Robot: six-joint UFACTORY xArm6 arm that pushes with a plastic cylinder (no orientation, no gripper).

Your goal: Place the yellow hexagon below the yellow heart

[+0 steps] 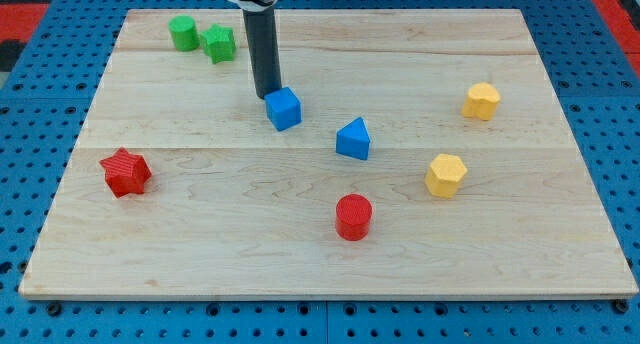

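The yellow hexagon (446, 175) lies at the view's right, a little below the middle. The yellow heart (481, 101) lies above it and slightly to its right, near the board's right edge. The two are apart. My tip (267, 94) rests on the board at the upper left of the blue cube (284, 108), right against it or nearly so. It is far to the left of both yellow blocks.
A blue triangular block (353, 140) lies between the cube and the hexagon. A red cylinder (353, 216) sits low in the middle, a red star (125, 171) at the left. A green cylinder (183, 32) and a green star (219, 43) sit at the top left.
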